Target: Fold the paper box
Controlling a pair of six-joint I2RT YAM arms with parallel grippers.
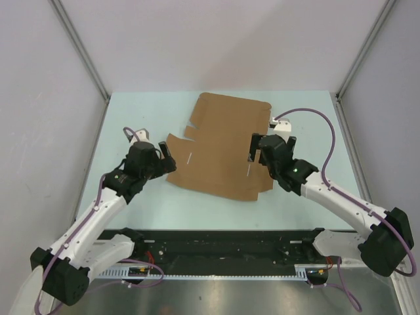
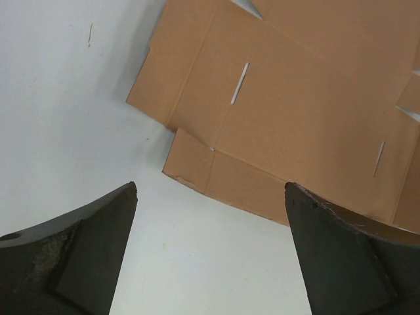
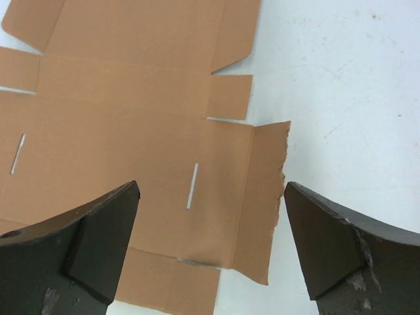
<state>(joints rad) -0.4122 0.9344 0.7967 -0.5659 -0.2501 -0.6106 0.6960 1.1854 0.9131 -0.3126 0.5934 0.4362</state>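
The left pincer (image 1: 167,159) stands spread wide and holds nothing. Its wrist view shows both dark fingers (image 2: 85,256) over bare surface (image 1: 131,111), with the near left corner of the paper box (image 1: 220,147) lying just ahead of the gap between them. The right pincer (image 1: 256,153) is spread just as wide and is also empty. Its fingers frame the right end of the sheet, where a narrow side flap (image 3: 266,197) with a ragged outer edge sits between them (the pictures do not show whether either fingertip touches the cardboard). The box lies unfolded and flat in the middle of the pale surface, slightly askew, with its rounded top flap toward the far side and its smaller tabs sticking out at left and right. Crease lines divide it into panels, and two thin slits (image 3: 192,186) cut through the broad panel nearest the arms. From above, the two arms reach in from the near corners, one at each end of the sheet. A purple cable (image 1: 315,115) loops over the right wrist, and grey walls close in the surface on three sides.
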